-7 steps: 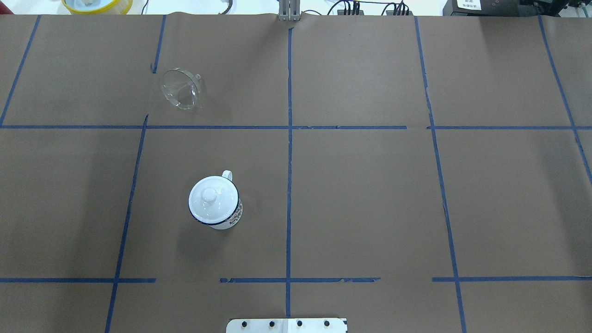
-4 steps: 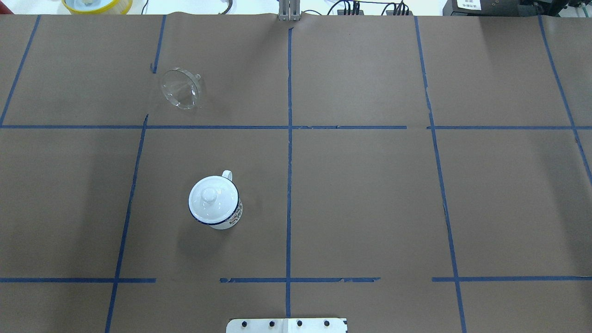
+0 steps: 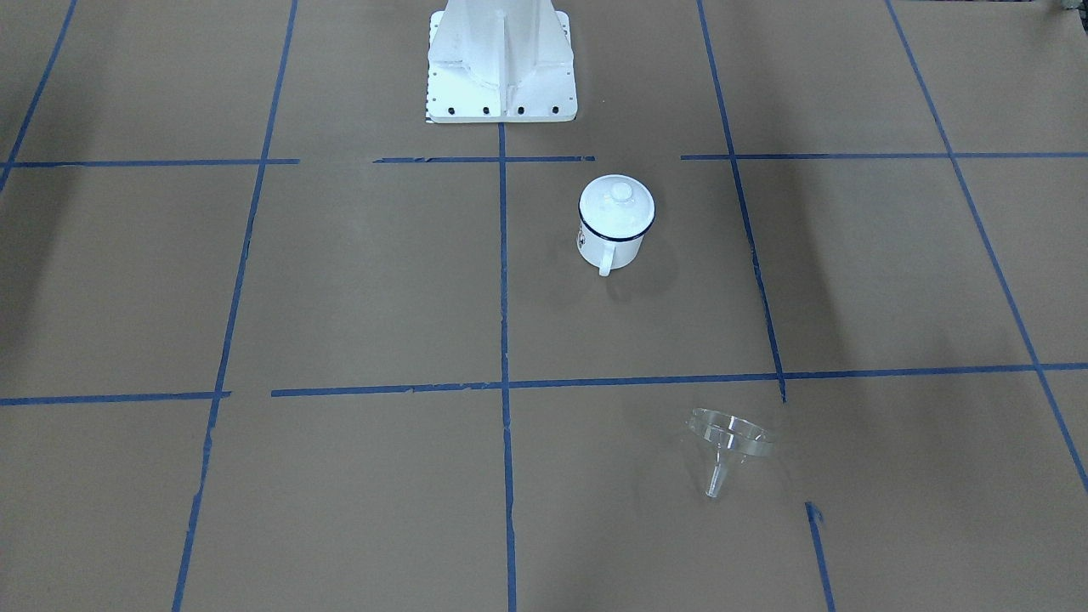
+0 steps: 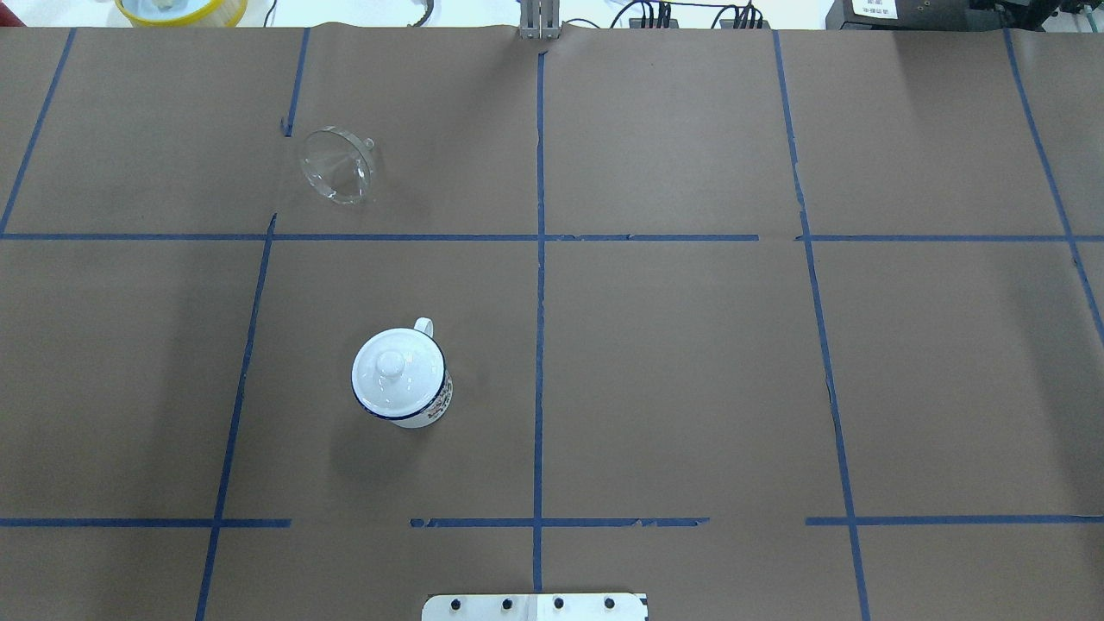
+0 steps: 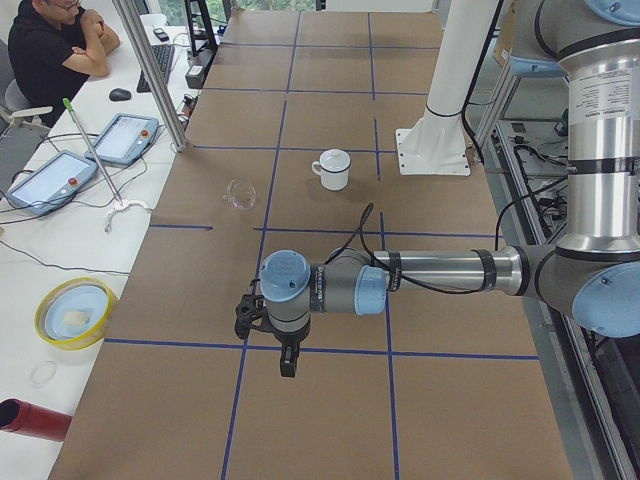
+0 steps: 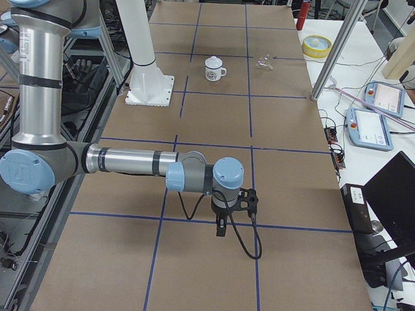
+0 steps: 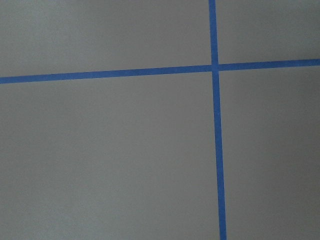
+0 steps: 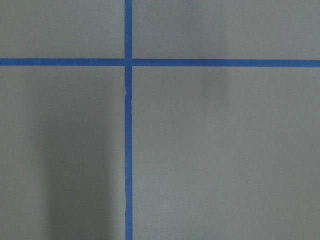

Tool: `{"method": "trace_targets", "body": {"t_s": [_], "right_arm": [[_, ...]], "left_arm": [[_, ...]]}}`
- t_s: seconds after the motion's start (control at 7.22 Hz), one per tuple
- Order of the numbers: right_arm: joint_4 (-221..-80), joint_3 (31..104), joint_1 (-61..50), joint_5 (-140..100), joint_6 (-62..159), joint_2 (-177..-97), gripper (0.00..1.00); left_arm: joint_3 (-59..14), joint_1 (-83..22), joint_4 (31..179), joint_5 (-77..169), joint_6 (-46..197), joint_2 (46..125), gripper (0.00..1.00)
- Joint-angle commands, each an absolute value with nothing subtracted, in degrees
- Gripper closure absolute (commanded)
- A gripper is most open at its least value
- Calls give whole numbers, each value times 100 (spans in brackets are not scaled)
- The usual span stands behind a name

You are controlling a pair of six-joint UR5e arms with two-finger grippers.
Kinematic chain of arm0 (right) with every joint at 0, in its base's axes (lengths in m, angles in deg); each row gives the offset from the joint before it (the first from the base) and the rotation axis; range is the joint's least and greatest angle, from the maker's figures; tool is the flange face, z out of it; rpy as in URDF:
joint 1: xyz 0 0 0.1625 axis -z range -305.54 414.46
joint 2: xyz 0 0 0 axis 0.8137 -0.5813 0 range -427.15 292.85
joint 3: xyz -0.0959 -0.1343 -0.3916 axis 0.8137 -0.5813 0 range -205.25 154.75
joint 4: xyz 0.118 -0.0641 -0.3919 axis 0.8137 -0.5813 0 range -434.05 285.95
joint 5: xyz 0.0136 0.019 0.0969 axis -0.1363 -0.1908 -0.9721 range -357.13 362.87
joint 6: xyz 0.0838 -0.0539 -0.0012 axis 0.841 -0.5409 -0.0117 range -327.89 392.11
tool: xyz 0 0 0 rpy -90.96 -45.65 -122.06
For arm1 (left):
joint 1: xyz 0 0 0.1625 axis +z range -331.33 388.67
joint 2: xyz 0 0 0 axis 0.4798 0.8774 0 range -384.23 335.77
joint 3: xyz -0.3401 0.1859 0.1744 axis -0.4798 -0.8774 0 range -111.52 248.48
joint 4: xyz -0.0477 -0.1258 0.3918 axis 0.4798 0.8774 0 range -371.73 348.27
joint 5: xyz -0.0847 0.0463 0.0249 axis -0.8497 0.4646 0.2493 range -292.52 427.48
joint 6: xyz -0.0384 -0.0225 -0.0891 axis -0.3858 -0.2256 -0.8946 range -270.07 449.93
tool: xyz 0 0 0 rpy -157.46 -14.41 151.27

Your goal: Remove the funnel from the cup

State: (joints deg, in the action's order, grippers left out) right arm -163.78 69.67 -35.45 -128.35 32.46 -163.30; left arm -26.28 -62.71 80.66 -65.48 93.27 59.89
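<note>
The clear funnel [image 4: 336, 168] lies on its side on the brown paper at the far left, well apart from the cup; it also shows in the front view [image 3: 731, 442]. The white cup [image 4: 431, 407] with a dark blue rim stands upright on the near left with a white domed lid [image 4: 392, 371] on it; it also shows in the front view [image 3: 608, 246]. My left gripper [image 5: 287, 358] and right gripper [image 6: 220, 227] hang over bare paper at the table's two ends, far from both. They show only in the side views, so I cannot tell whether they are open or shut.
Blue tape lines grid the brown paper. The robot's white base [image 3: 501, 59] stands at the near middle edge. A yellow-rimmed bowl [image 4: 181, 9] sits beyond the far edge. An operator [image 5: 55, 50] sits at a side desk with tablets.
The funnel has not moved. The cup and lid have not moved.
</note>
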Motion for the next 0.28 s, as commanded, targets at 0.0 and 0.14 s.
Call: {"method": "trace_targets", "body": {"t_s": [0.0, 0.14], "right_arm": [[-16378, 6967, -3545, -12835, 3246, -16330, 0], [-16378, 6967, -3545, -12835, 3246, -16330, 0]], "left_arm": [[-2626, -6265, 8073, -6550, 9319, 6024, 0], [-2626, -6274, 8073, -6550, 9327, 6032, 0]]}}
